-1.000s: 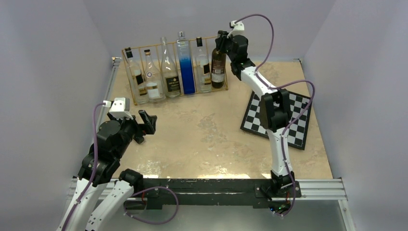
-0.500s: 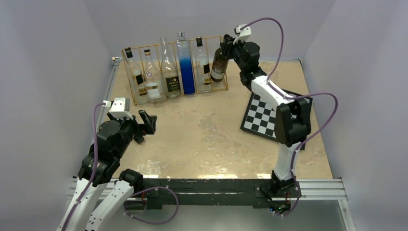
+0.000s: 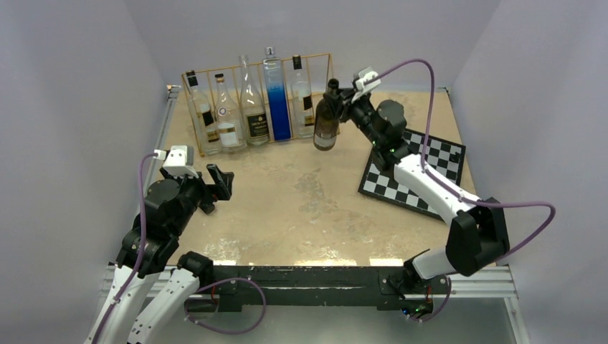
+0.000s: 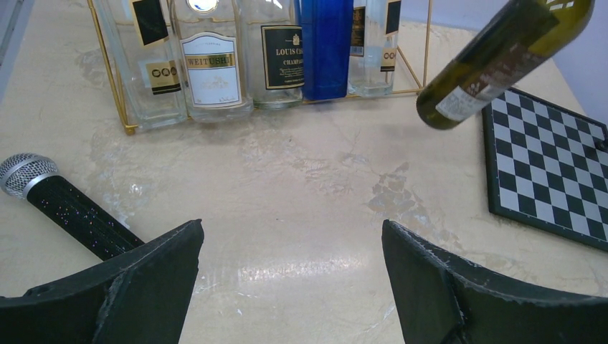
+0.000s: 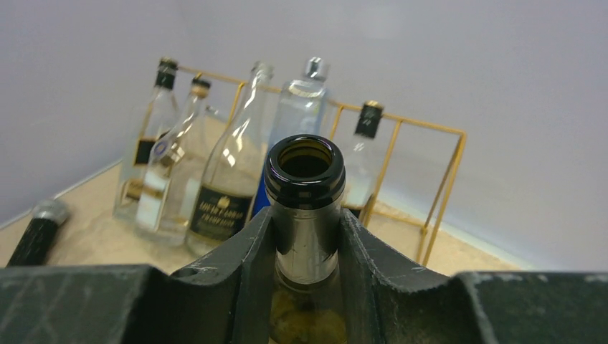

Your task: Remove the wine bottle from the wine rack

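I'm running a lab test cell: blank grey walls (image 3: 72,72) box in a marbled table (image 3: 301,208), an aluminium rail (image 3: 480,281) carries both arms, and mismatched props lie about. A chessboard (image 3: 383,183) sits down-right of my right gripper (image 3: 340,96), a microphone (image 4: 72,208) just left of my left gripper (image 4: 290,236).

We see the wine bottle (image 3: 326,123) as dark olive-brown glass with a pale label. The wine rack (image 4: 427,44) is thin gold wire. In it, one bottle (image 3: 277,107) is deep blue fading to clear, and the clear bottles (image 4: 215,64) carry black, white and gold labels. The chessboard (image 4: 552,165) is checked black and white. The table (image 3: 308,201) is beige with marbled mottling. The microphone (image 4: 72,211) is speckled black with a silver mesh head.
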